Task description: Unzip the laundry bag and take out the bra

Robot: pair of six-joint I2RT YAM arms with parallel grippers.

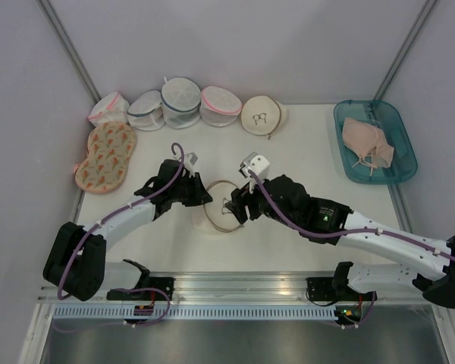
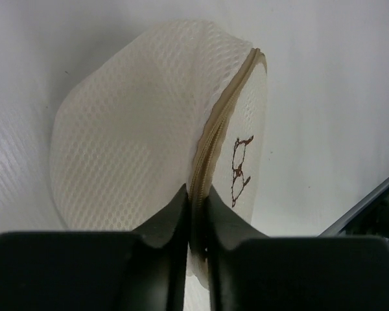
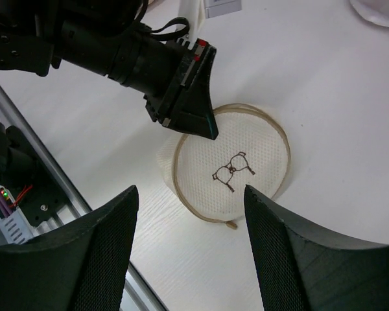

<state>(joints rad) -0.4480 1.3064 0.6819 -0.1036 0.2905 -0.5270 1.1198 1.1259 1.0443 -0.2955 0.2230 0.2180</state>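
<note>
The cream laundry bag (image 1: 224, 206) with a black bra outline lies at the table's middle, its tan zip rim closed all round. My left gripper (image 1: 202, 195) is shut on the bag's left rim. In the left wrist view (image 2: 198, 202) the rim (image 2: 223, 116) runs between its fingers. My right gripper (image 1: 239, 205) hovers open over the bag (image 3: 236, 165). It is empty, and a small zip pull (image 3: 231, 225) lies at the rim's near edge. A peach-pink bra (image 1: 368, 142) lies in the teal tray (image 1: 349, 114). The bag's inside is hidden.
A second cream bag with a bra outline (image 1: 263, 115) stands at the back. Left of it are several white mesh bags (image 1: 180, 102) and a flat orange-patterned bag (image 1: 106, 155). My left gripper (image 3: 188, 110) shows in the right wrist view. A metal rail (image 1: 235, 284) runs along the near edge.
</note>
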